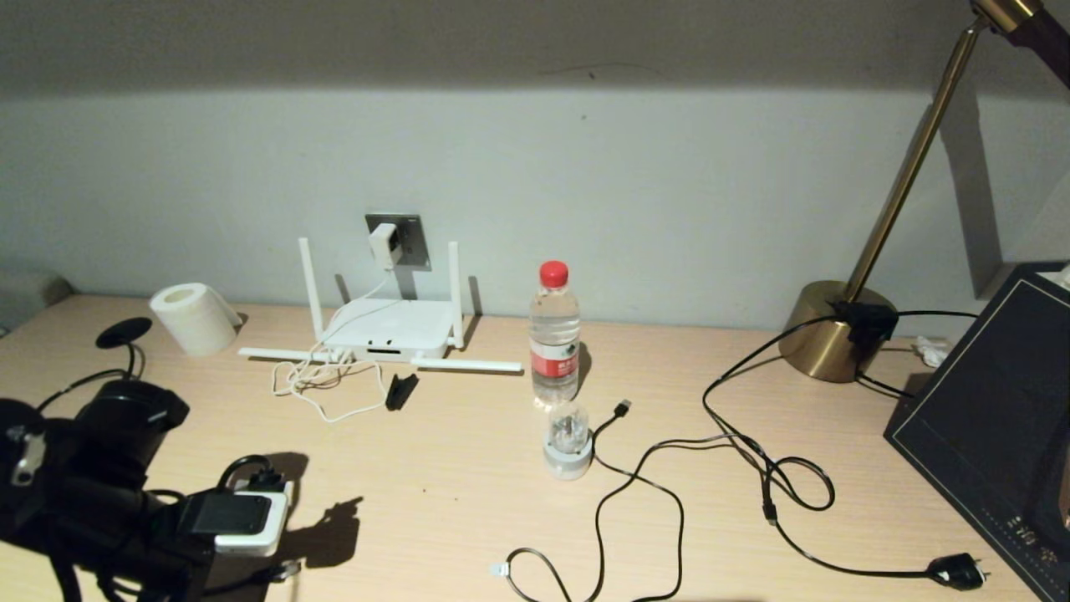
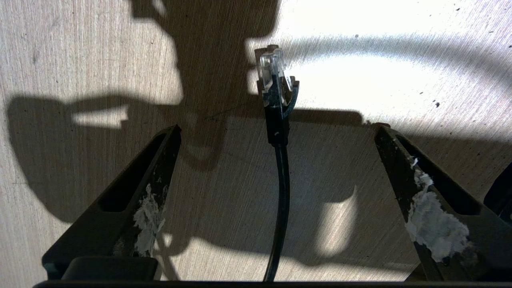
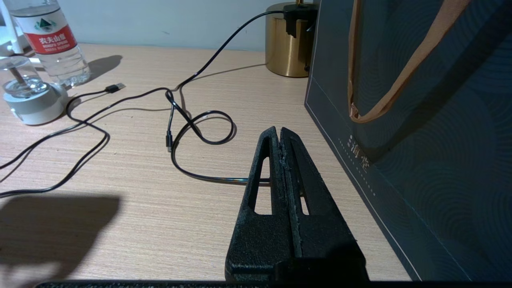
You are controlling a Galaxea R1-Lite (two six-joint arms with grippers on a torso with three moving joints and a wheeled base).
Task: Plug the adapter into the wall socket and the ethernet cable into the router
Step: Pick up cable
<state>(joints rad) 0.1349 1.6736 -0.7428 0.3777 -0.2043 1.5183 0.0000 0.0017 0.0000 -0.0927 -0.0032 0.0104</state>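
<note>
Left arm: I have it low at the near left corner of the tabletop (image 1: 468, 502), dark wrist housing angled toward the middle.
Left pincer (image 2: 276, 132): pointing down at the tabletop, fingers (image 2: 160, 168) spread wide apart, gripping nothing; white residue on both inner faces.
Right arm: I can't see it from the head camera.
Right pincer (image 3: 279, 134): fingers pressed flat together, nothing between them, held well above the tabletop on my right side.

White adapter (image 1: 383, 245) in grey wall socket (image 1: 405, 240); antennaed white router (image 1: 389, 329) below; black ethernet cable (image 2: 280, 160) on the desk.
</note>
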